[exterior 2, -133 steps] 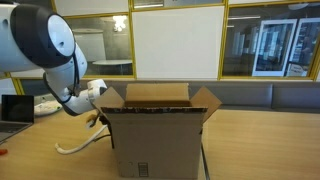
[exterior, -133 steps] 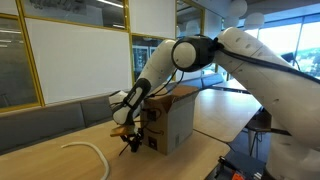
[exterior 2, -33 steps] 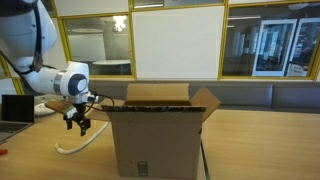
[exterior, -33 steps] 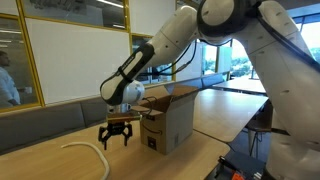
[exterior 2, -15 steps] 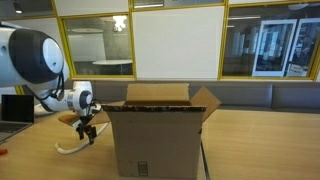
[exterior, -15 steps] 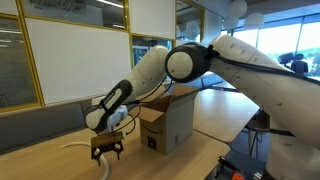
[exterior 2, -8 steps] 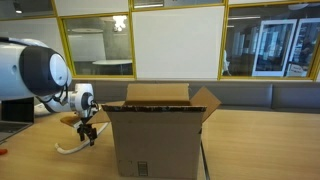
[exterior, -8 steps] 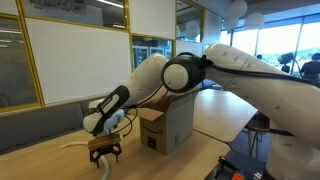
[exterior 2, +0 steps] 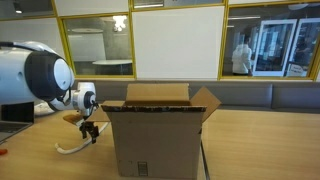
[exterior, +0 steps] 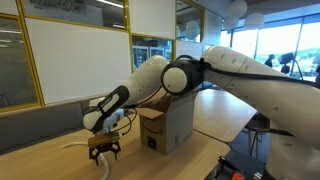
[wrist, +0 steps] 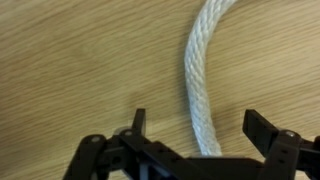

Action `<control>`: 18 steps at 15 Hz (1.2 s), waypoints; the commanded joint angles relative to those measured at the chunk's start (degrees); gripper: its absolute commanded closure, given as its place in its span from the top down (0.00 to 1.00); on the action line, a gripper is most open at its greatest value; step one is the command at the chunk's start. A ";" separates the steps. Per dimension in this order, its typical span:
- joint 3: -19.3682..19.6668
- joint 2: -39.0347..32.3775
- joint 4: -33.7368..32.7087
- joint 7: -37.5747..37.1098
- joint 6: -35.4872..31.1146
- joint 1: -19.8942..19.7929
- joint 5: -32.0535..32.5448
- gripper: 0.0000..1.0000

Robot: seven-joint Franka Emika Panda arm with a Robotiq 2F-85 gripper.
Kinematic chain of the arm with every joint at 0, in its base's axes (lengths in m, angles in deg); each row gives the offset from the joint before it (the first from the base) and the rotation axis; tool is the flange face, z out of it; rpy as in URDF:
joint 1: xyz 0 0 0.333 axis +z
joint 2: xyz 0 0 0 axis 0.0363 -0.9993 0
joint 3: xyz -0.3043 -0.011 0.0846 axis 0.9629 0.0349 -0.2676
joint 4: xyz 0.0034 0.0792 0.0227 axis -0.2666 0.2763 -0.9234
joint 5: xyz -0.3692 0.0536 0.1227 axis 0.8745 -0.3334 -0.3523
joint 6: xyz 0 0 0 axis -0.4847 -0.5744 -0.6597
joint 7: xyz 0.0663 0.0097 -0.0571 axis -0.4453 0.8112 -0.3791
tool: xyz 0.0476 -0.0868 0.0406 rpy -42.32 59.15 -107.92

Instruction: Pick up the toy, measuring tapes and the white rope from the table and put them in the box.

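Between the wide-spread jaws of the gripper, the white rope, flat on the wooden table.

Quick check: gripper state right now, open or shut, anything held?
Gripper: open, jaws standing either side of the white rope, not closed on it, holding nothing.

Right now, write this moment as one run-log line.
pincer: open; position: astride white rope; rope: lying on table, ungrasped; box: flaps open
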 commanded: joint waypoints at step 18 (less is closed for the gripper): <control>-2.97 -2.36 -4.55 2.18 0.70 -3.21 -3.78 0.68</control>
